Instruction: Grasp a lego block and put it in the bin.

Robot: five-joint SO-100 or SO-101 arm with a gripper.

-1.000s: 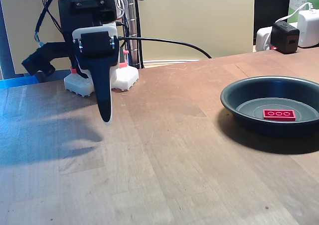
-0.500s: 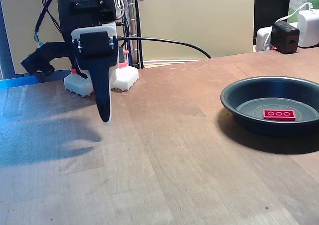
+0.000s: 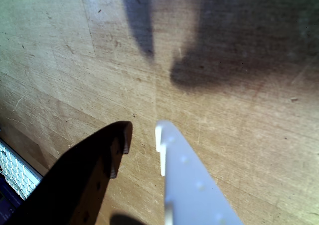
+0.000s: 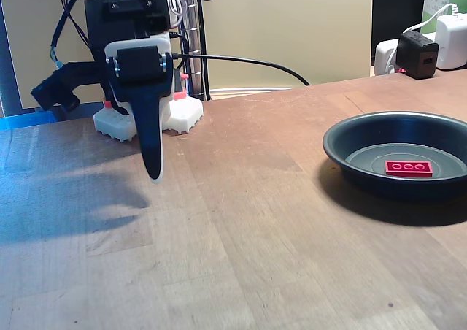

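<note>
In the fixed view the gripper [image 4: 154,171], fingers slightly parted and empty, hangs at nine o'clock from the bin [image 4: 365,162] holding the lego block [image 4: 408,169]; bare table [image 4: 248,220] lies between them.

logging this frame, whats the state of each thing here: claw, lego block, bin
claw: open by a small gap, empty, hanging above bare table, well left of the bin in the fixed view
lego block: lying flat on the bin's floor, underside up with three round hollows showing, untouched by the claw
bin: upright on the table at the right of the fixed view, holding the one block
</note>
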